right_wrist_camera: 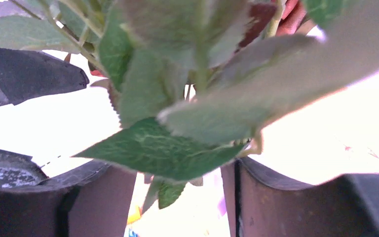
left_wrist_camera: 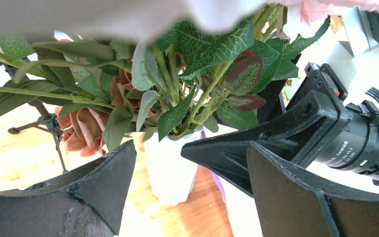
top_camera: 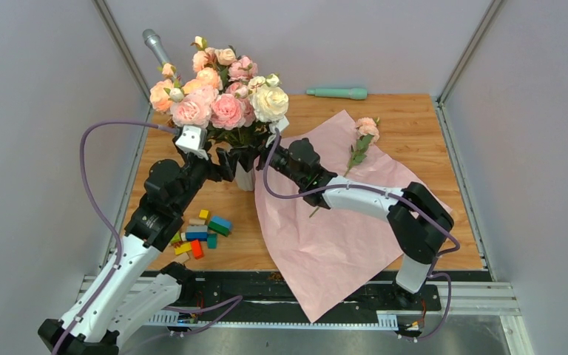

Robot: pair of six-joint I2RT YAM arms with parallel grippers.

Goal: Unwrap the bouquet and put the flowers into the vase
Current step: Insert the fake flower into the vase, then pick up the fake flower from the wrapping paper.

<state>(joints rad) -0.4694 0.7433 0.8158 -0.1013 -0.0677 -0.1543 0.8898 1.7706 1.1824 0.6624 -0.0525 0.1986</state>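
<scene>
One vase (left_wrist_camera: 170, 170), one pink paper sheet (top_camera: 325, 244), one loose rose stem (top_camera: 362, 140), one green tube (top_camera: 338, 93), one microphone (top_camera: 154, 43).

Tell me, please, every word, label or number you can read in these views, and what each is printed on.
"DAMIAO": white print on the other arm's black cylindrical wrist motor, in the left wrist view.
The smaller line beneath it is too blurred to read.
Nothing else is legible.

White vase (left_wrist_camera: 170, 173); pink, peach, cream flowers (top_camera: 222, 92); green veined leaves (left_wrist_camera: 202, 44); pink paper (top_camera: 325, 237).
</scene>
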